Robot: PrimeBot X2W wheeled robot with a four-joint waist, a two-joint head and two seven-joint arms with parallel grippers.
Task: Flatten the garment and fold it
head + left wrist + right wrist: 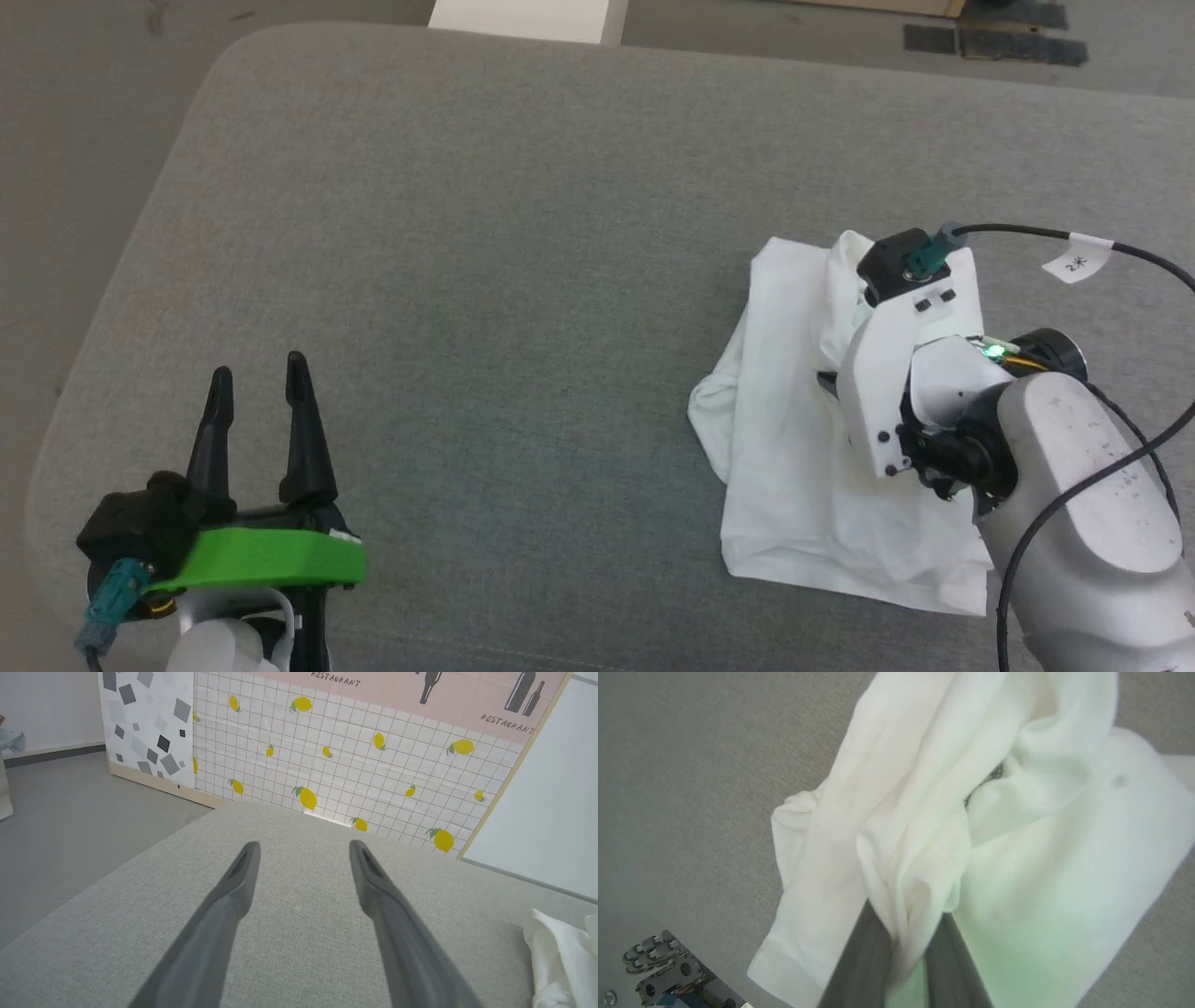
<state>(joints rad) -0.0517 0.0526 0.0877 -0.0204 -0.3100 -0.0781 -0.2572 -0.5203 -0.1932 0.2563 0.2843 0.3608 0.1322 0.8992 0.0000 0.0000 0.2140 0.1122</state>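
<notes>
White long-sleeved shirt of thin soft fabric (794,467) (901,812): partly folded into rough rectangle, mostly flat, on right part of grey woven padded surface (513,280), well apart from its rounded far-left corner and left edge. Broad open stretch of surface between shirt and left side. Count: one shirt, one surface, two claws. Left gripper with two long dark fingers (260,367) (303,843): spread wide, holding nothing, over near-left of surface. Right gripper (908,933): fingers narrow, pinching raised fold of shirt between them.
</notes>
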